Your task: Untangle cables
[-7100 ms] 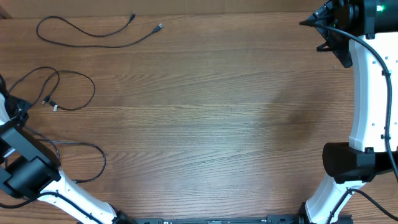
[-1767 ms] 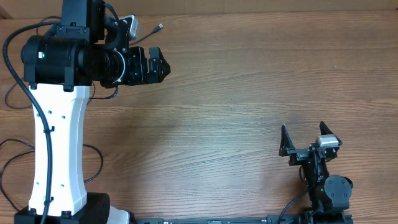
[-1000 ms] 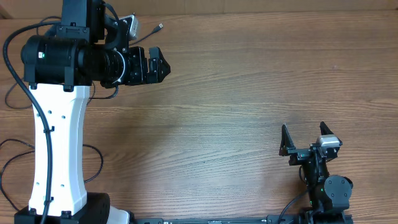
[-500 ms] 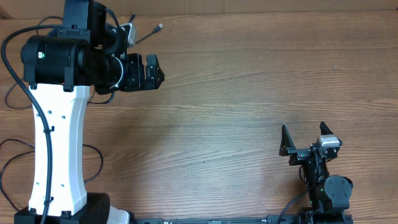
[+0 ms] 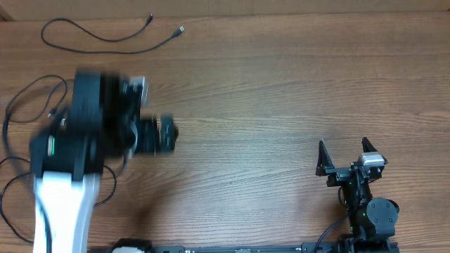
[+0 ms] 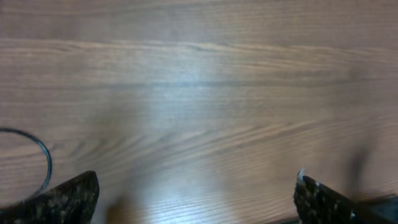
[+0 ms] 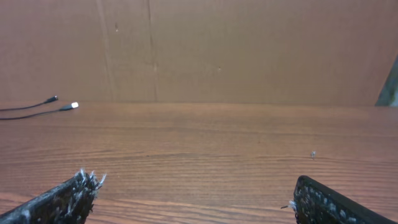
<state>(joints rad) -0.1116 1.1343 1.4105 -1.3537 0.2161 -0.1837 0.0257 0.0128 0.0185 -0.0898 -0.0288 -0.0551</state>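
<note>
A thin black cable (image 5: 105, 46) lies in a loose curve at the far left of the table, its two plug ends (image 5: 181, 30) apart. Another black cable (image 5: 24, 90) loops further down the left side, partly hidden by my left arm. My left gripper (image 5: 167, 133) hovers open over bare wood, blurred with motion; in the left wrist view the gripper (image 6: 196, 190) holds nothing, and a cable arc (image 6: 47, 163) shows at the left edge. My right gripper (image 5: 343, 146) rests open at the front right, empty (image 7: 196, 186). The far plug ends (image 7: 64, 107) show in the right wrist view.
The wooden table (image 5: 281, 91) spans the view. More black cable (image 5: 5, 193) trails near the left arm's base at the front left. A brown cardboard wall (image 7: 217, 50) stands behind the table's far edge.
My left arm has swung back from the far-left cables toward the front and is blurred with motion. The top cable is now uncovered. The right arm has moved down to the front right.
</note>
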